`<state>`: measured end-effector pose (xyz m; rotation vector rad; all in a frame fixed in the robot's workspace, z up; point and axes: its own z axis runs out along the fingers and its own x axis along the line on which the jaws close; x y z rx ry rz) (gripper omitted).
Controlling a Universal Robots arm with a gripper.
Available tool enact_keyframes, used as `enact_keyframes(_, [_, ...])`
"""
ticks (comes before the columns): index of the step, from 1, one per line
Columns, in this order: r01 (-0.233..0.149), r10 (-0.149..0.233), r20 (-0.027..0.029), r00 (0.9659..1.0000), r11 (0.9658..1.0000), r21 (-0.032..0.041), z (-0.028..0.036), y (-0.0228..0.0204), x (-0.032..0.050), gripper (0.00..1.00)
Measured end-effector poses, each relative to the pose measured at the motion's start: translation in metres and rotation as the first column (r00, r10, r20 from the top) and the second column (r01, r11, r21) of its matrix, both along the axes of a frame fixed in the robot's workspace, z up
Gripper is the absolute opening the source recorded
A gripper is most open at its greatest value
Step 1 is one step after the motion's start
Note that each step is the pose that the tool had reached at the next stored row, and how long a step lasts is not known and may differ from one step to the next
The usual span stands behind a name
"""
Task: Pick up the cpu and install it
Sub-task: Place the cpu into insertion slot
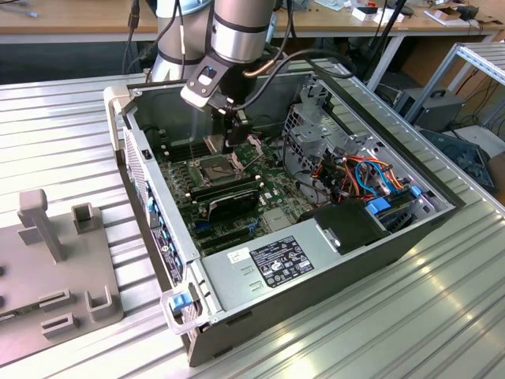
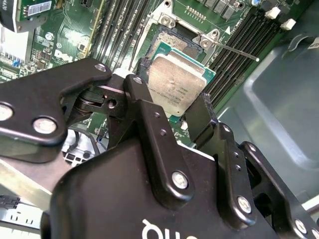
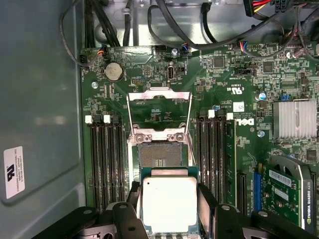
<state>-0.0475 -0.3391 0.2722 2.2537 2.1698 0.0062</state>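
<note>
Step in hand: carriage of the cpu [image 3: 169, 204] to its seat; pickup is complete, installation is not. The fingers [image 2: 199, 122] are set wide on two opposite edges of the cpu, metal top facing the wrist cameras, and in both wrist views the chip hangs clear of the motherboard [image 3: 234, 99], partly overlapping one edge of the socket [image 3: 159, 155] rather than centred on it. The socket lies bare, and its load frame [image 3: 159, 107] is swung back. The gap between chip and socket cannot be judged. Assessment: seating calls for squaring the chip to the socket outline, keeping it level, and avoiding any sideways drag across the contacts. Pose: in the exterior view the arm [image 1: 241, 31] reaches straight down into the open case [image 1: 316, 268] on the ribbed surface [image 1: 71, 118], tool end at about 1 o'clock of the socket.
</note>
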Motion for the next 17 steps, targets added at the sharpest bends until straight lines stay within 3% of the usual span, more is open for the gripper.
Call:
enact_keyframes(10, [-0.033, 0.033, 0.0204, 0.9992, 0.9995, 0.0001, -0.0102, 0.0, 0.0001, 0.55])
enact_keyframes(11, [-0.041, 0.041, 0.0213, 0.9989, 0.9992, 0.0001, -0.0137, 0.0, 0.0001, 0.55])
enact_keyframes(12, [-0.054, 0.054, 0.0215, 0.9983, 0.9986, 0.0002, -0.0329, 0.0, 0.0, 0.55])
enact_keyframes(13, [-0.055, 0.055, 0.0214, 0.9983, 0.9985, 0.0001, -0.0454, 0.0, 0.0, 0.55])
enact_keyframes(15, [-0.055, 0.055, 0.0212, 0.9983, 0.9985, -0.0002, -0.0576, -0.0001, 0.0, 0.55])
enact_keyframes(17, [-0.055, 0.055, 0.0214, 0.9983, 0.9985, 0.0, -0.058, 0.0, 0.0, 0.55])
